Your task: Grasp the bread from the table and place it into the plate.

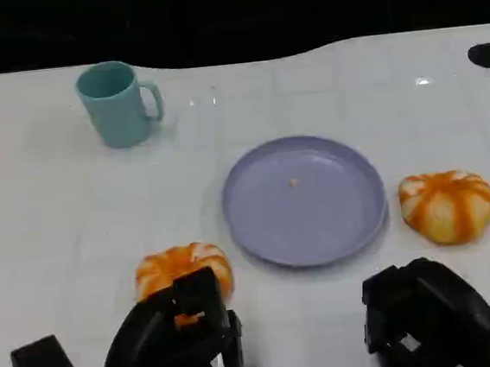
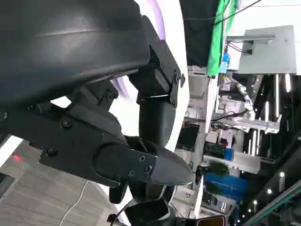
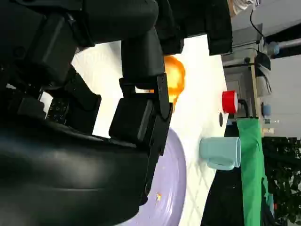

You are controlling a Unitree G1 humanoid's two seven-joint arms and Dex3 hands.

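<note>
An orange-and-white bread (image 1: pixel 182 268) lies on the white table, left of the purple plate (image 1: pixel 306 199). My left hand (image 1: pixel 169 343) reaches over its near edge with the fingers closed; a bit of orange shows through a gap in the hand, and the bread rests on the table. A second bread (image 1: pixel 449 205) lies right of the plate. My right hand (image 1: pixel 424 312) hovers near the front edge, below that bread and apart from it, holding nothing. In the right wrist view the left bread (image 3: pixel 175 75) shows past my right hand's fingers (image 3: pixel 141 61), beside the plate (image 3: pixel 169 188).
A teal mug (image 1: pixel 120 103) stands at the back left, also seen as the mug (image 3: pixel 220 151) in the right wrist view. A small crumb (image 1: pixel 293 181) lies on the plate. Black holes (image 1: pixel 486 55) mark the table's far corners.
</note>
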